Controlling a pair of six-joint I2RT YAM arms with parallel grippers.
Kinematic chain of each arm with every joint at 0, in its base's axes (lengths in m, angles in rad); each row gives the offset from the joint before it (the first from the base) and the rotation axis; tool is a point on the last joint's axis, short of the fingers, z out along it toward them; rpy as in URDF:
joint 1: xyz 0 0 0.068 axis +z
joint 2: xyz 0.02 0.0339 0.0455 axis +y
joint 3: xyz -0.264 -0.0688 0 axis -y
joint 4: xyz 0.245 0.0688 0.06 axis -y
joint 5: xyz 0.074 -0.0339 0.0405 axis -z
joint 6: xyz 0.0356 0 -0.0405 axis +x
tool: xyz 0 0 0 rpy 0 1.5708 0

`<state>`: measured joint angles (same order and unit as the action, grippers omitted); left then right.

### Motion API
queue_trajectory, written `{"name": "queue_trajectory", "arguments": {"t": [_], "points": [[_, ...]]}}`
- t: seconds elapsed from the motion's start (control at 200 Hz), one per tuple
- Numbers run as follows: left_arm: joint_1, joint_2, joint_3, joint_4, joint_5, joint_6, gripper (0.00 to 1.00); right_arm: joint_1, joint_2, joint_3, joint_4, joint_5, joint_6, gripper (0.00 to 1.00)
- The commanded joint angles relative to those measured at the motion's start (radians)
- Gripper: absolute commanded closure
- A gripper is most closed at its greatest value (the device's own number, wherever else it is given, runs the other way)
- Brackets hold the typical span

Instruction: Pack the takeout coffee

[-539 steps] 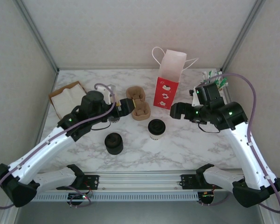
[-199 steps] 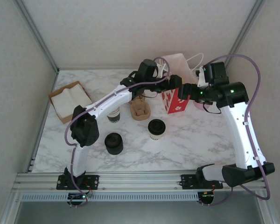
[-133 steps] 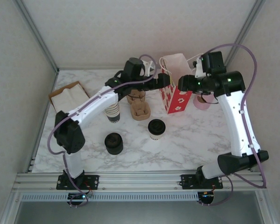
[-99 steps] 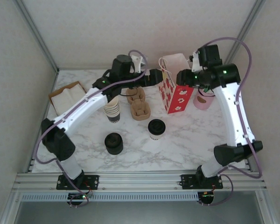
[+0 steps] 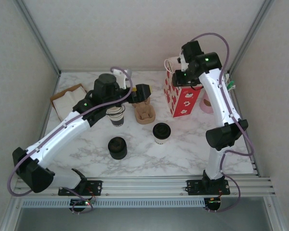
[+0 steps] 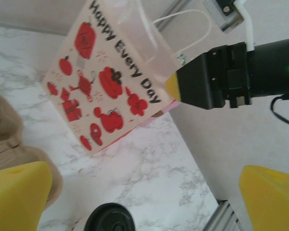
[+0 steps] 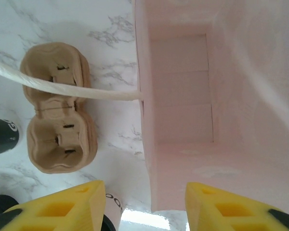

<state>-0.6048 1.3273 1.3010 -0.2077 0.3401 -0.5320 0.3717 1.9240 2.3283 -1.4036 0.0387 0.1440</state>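
The takeout coffee, a small cream cup with a black lid, stands on the marble in front of the bag; its lid shows low in the left wrist view. The red-and-white bag stands upright and open at the back right. My right gripper hovers over the bag's mouth, open, its yellow fingers straddling the bag's near wall without touching it. My left gripper hangs wide open left of the bag, above the cardboard carrier, holding nothing.
A stack of lidless cups stands beside the carrier and a black stack of lids sits nearer me. Napkins in a brown tray lie far left. A pink object sits right of the bag.
My left arm has drawn back leftward from the bag. My right arm has moved over the bag's mouth, its jaws narrowing. The bag has shifted right and turned.
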Motion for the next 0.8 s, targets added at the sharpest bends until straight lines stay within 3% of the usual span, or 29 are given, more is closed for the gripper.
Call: {"name": "queue_trajectory", "arguments": {"t": [0.0, 0.451, 0.796], "points": [[0.007, -0.051, -0.065, 0.061, -0.092, -0.02, 0.0, 0.009, 0.022, 0.037, -0.037, 0.055, -0.025, 0.56], [0.01, -0.047, -0.074, 0.058, -0.107, -0.019, 0.0, 0.015, 0.115, 0.11, -0.058, 0.07, -0.061, 0.79], [0.011, -0.015, -0.058, 0.056, -0.094, -0.013, 0.0, 0.028, 0.103, 0.095, -0.07, 0.101, -0.072, 0.92]]}}
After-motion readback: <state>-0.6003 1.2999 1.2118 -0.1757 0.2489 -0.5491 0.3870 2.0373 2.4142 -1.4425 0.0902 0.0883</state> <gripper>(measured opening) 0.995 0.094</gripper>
